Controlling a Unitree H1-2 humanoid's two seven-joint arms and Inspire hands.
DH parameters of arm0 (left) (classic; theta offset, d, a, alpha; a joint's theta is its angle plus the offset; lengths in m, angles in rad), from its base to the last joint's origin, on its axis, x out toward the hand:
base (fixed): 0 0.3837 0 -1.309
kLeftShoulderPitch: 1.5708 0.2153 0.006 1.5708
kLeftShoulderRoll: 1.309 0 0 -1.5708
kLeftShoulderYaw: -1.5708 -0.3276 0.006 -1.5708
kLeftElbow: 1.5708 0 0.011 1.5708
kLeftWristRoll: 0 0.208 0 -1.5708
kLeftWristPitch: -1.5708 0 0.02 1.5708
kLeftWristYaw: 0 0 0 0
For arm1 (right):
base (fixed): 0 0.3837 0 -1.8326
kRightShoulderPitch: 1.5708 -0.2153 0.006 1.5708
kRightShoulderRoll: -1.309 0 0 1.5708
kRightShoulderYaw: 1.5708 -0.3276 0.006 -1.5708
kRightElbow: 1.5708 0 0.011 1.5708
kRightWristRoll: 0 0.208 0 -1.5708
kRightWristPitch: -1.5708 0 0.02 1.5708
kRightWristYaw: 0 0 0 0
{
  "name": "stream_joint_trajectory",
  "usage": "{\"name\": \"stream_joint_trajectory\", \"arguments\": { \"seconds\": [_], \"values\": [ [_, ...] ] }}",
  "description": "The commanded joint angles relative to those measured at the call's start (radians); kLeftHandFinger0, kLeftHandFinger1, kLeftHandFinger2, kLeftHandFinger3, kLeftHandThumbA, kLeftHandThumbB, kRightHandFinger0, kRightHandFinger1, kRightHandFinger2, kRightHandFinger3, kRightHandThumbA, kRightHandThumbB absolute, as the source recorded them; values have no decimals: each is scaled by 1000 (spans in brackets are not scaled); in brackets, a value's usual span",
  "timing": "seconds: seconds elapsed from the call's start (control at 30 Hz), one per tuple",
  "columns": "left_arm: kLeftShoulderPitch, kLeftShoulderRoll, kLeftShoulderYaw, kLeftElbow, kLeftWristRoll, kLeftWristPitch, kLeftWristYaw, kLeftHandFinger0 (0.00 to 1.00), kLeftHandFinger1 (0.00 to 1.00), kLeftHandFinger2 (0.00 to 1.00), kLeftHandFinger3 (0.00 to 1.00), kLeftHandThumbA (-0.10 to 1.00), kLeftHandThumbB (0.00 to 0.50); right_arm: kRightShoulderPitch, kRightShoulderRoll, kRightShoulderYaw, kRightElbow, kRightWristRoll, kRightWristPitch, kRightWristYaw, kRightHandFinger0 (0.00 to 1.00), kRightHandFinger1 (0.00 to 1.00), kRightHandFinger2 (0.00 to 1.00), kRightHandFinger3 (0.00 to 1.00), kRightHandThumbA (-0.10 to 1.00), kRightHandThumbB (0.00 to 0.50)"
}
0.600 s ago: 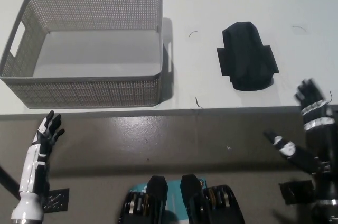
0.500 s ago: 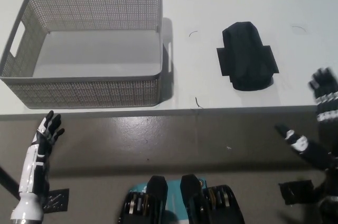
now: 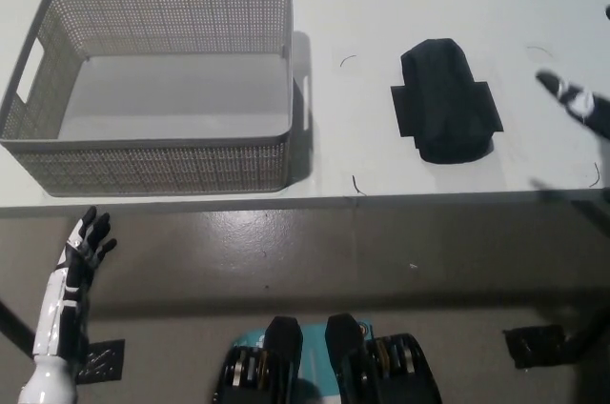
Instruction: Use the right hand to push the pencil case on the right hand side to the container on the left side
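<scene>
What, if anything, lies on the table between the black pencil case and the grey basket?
In the head view, only bare white table separates the pencil case from the basket, apart from a thin dark thread.

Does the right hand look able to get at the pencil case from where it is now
Probably yes. The right hand is at the picture's right edge, over the table, with only bare tabletop between it and the pencil case. The left hand rests low, far off.

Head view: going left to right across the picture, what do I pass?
White left robot hand resting low beside the table → grey basket → black pencil case → black right robot hand at the right edge, not touching the case.
</scene>
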Motion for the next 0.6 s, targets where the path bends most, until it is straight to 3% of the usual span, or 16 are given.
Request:
{"name": "stream_joint_trajectory", "arguments": {
  "seconds": [0.0,0.07,0.23,0.3,0.33,0.4,0.47,0.5,0.53,0.57],
  "values": [
    [2,15,6,-20,-15,-40,-9,1000,1000,1000,1000,1000,36,-170,-31,-1,156,6,-6,-2,1000,1000,1000,1000,1000,291],
    [4,12,7,-17,-13,-40,-7,1000,1000,1000,1000,1000,49,-226,-34,0,239,16,-11,9,1000,1000,1000,1000,1000,302],
    [11,12,8,-13,-16,-40,-12,1000,1000,1000,1000,1000,27,-373,-19,-7,505,54,-34,45,1000,1000,1000,1000,1000,253],
    [11,10,10,-10,-6,-40,-4,1000,1000,1000,1000,1000,34,-434,-12,-16,638,59,-59,46,1000,1000,1000,1000,1000,333],
    [16,9,10,-12,-9,-40,-6,1000,1000,1000,1000,1000,33,-457,-8,-17,699,53,-75,38,1000,1000,1000,1000,1000,332],
    [19,10,10,-9,-14,-40,-9,1000,1000,1000,1000,1000,38,-491,5,-28,796,58,-95,28,1000,1000,1000,1000,1000,293],
    [17,11,12,-7,-4,-40,-2,1000,1000,1000,1000,1000,34,-510,14,-32,854,62,-98,36,1000,1000,1000,1000,1000,288],
    [16,11,13,-7,0,-40,2,1000,1000,1000,1000,1000,39,-520,18,-35,885,65,-97,40,1000,1000,1000,1000,1000,241],
    [17,11,11,-8,-6,-40,-3,1000,1000,1000,1000,1000,37,-532,21,-41,927,72,-90,50,1000,1000,1000,1000,1000,278],
    [19,10,10,-10,-4,-40,-2,1000,1000,1000,1000,1000,41,-543,24,-42,971,69,-85,44,1000,1000,1000,1000,1000,251]
  ]
}}
